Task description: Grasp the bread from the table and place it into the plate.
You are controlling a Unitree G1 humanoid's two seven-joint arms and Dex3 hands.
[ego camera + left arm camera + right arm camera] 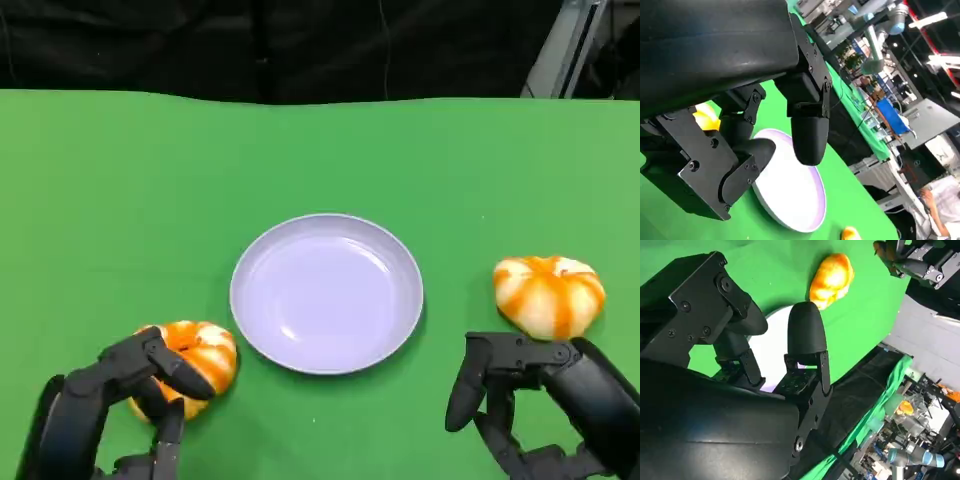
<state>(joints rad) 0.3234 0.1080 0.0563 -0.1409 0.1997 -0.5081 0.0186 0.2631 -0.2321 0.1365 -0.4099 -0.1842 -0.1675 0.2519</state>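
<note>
We have not yet placed any bread: the lilac plate (327, 293) sits bare between two round orange-striped rolls. Our left hand (130, 395) hovers over the near-left roll (195, 362), which still rests on the green table (120, 200). Our right hand (535, 400) hangs nearly closed and holding nothing, just short of the right roll (549, 294).

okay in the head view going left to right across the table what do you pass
Left hand → bread under its fingers → empty plate → right hand, with the second bread lying just beyond it, untouched.
</note>
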